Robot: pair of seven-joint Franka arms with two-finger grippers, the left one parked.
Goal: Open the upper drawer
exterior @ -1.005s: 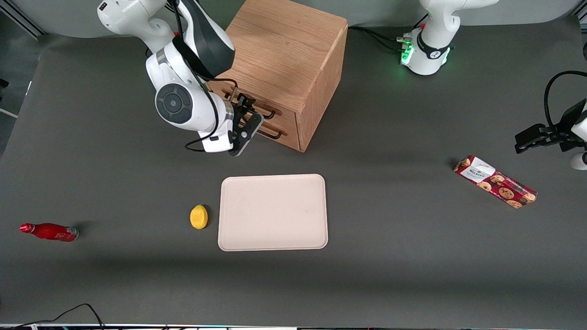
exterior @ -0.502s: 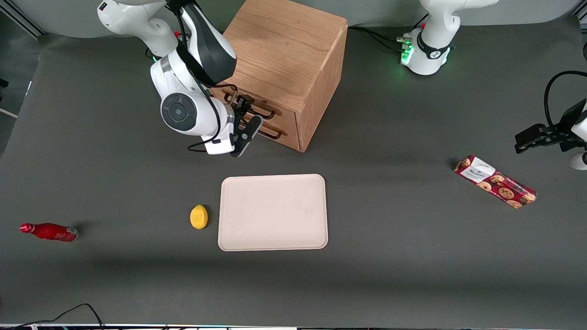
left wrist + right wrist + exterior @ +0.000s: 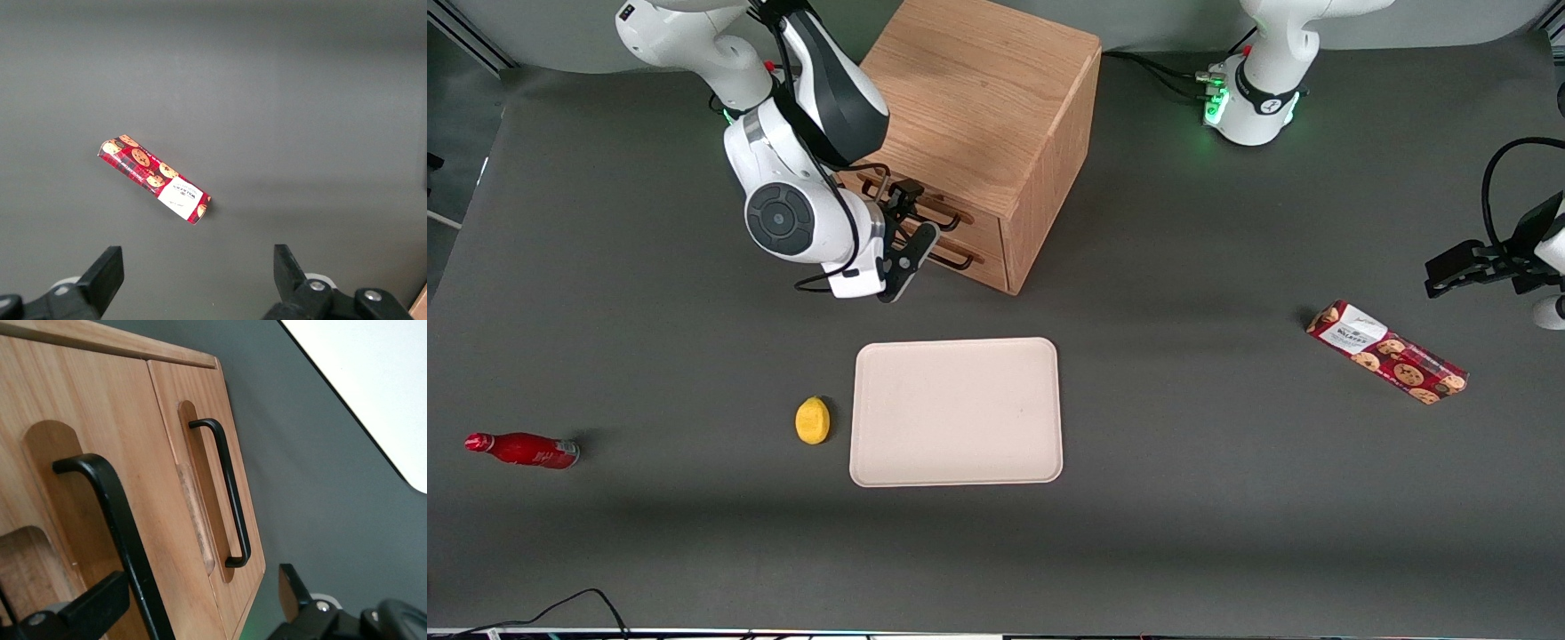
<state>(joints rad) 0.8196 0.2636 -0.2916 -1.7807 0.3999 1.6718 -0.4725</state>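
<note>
The wooden cabinet [image 3: 978,98] stands on the dark table, farther from the front camera than the tray. Its upper drawer [image 3: 974,222] sits flush with the cabinet front, and its thin black bar handle [image 3: 941,212] shows just above the lower drawer's handle [image 3: 953,259]. My right gripper [image 3: 908,220] is open right in front of the drawers. In the right wrist view the upper drawer's handle [image 3: 113,507] runs between my spread fingers, with the gripper [image 3: 200,590] around it and not touching. The lower drawer [image 3: 173,387] and its handle [image 3: 230,493] show beside it.
A beige tray [image 3: 956,412] lies nearer the front camera than the cabinet, with a yellow lemon [image 3: 812,420] beside it. A red bottle [image 3: 520,449] lies toward the working arm's end. A cookie box [image 3: 1385,351] lies toward the parked arm's end and also shows in the left wrist view [image 3: 155,180].
My right arm has barely moved, and the open gripper was already at the upper handle. The drawers have not moved.
</note>
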